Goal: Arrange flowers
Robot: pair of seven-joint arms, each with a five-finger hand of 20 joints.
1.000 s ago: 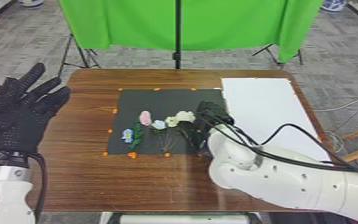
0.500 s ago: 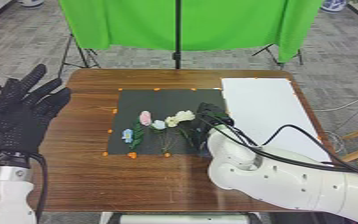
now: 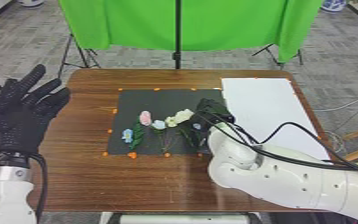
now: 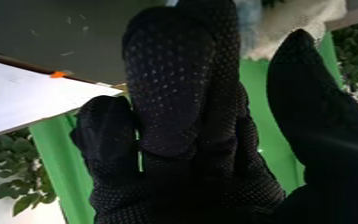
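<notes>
Since the earlier frame, we see the black-gloved right hand (image 3: 213,111) shifted slightly toward the brown wooden table's (image 3: 91,177) far side; its fingers are relaxed, with the thumb apart. The ruffled cream flower (image 3: 183,115) lies just beside it, right of the pink oval bloom (image 3: 145,118) on the dark grey square mat (image 3: 149,100). We note the black-gloved left hand (image 3: 17,117) open, fingers spread.

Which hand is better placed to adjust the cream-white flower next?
Right, most likely. The black-gloved right hand is at the dark square mat's right side, close beside the cream-white flower; the left hand is beyond the blue and pink flowers, near the table's left edge.
</notes>
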